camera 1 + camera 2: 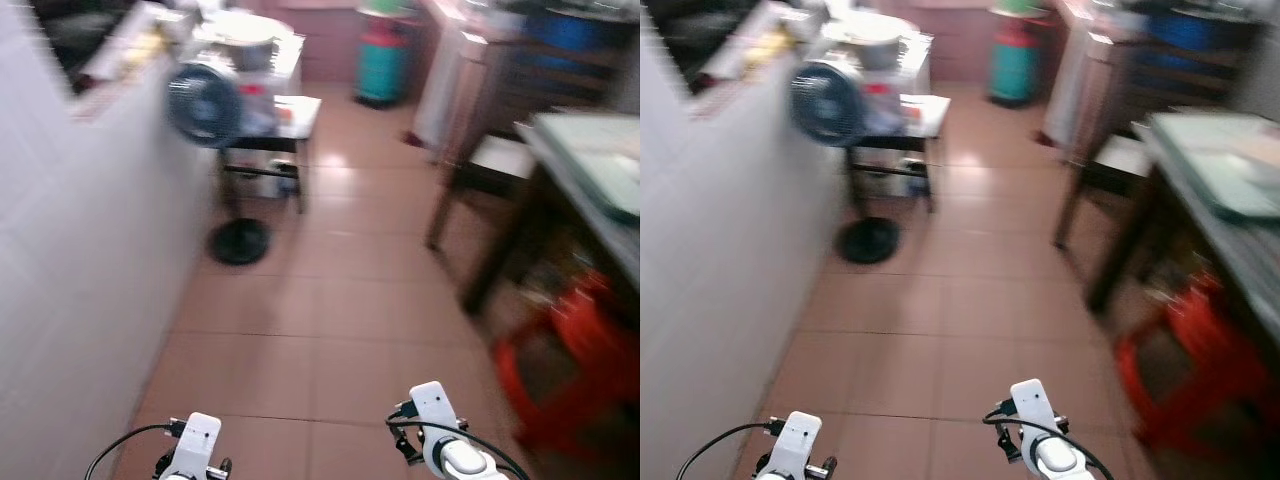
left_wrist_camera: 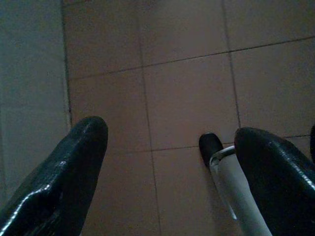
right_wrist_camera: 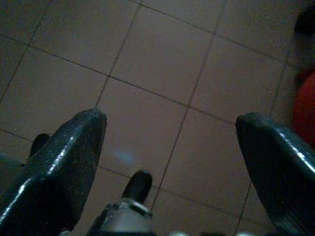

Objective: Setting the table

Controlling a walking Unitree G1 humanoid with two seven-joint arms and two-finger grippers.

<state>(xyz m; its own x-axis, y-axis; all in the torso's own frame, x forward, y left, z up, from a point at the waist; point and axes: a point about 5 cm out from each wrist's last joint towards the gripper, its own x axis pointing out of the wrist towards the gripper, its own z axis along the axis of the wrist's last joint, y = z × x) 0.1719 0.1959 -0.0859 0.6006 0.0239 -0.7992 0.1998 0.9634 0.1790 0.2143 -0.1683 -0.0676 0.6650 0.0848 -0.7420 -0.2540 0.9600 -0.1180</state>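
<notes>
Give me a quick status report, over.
Left gripper and right gripper open, empty, hanging over brown tiled floor. Dark wooden table ahead right. Red plastic stool beside the path.

My fingers are glossy black, smooth like rubber or plastic. The floor is slightly glossy terracotta tile. At two o'clock, a dark wooden table; under it, a shiny red plastic stool.
</notes>
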